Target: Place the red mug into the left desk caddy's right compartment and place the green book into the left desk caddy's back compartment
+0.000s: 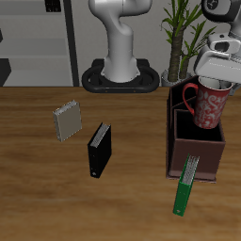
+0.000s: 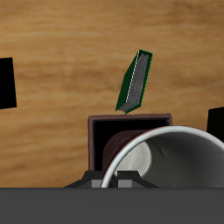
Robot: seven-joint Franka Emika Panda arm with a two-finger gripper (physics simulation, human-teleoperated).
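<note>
Red mug (image 1: 211,104): held at its rim by the gripper (image 1: 218,79), hanging over the left desk caddy (image 1: 196,151); fingers clamped on it, largely hidden. Whether it touches the caddy: cannot tell. Green book (image 1: 185,186): upright, just beside caddy's front end. Black book (image 1: 100,150), grey book (image 1: 68,120): standing well apart.

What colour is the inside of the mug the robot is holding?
White; the red mug shows its pale interior best in the wrist view.
</note>
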